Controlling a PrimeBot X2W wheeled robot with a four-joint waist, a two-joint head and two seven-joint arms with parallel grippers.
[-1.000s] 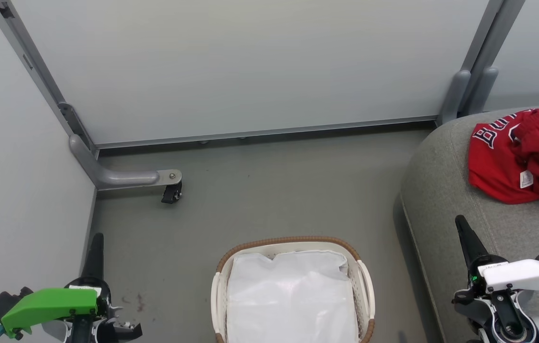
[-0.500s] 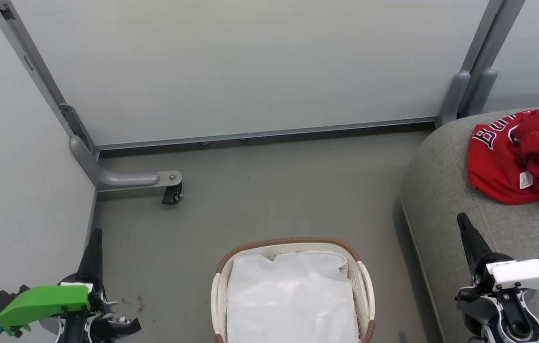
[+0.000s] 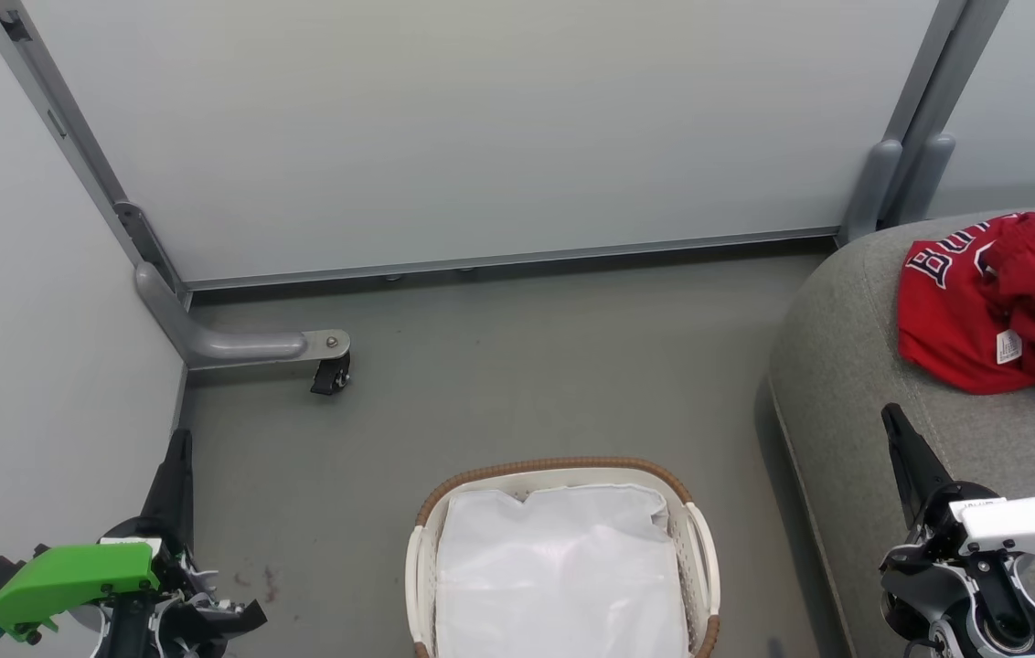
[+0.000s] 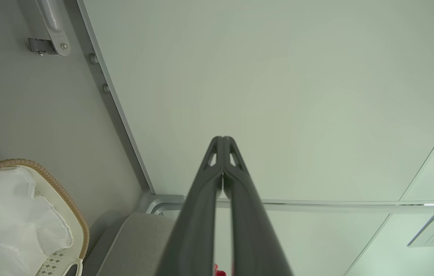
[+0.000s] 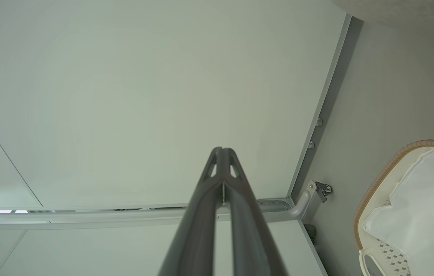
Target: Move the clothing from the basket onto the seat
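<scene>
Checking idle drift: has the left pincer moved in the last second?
Yes, slightly: against the near-still caster, the left pincer shifted leftward, away from the basket, its tip rising up the head view.

Bright, even, diffuse light; soft shadow beside the seat [image 3: 847, 384]; sharp focus.

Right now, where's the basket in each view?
Head view: basket at bottom centre, cut by the bottom edge.
Left wrist view: basket in the lower left corner.
Right wrist view: basket at the right edge, lower half.
Shared landmark: caster foot, left of centre in the head view, top left in the left wrist view, right of centre in the right wrist view.
</scene>
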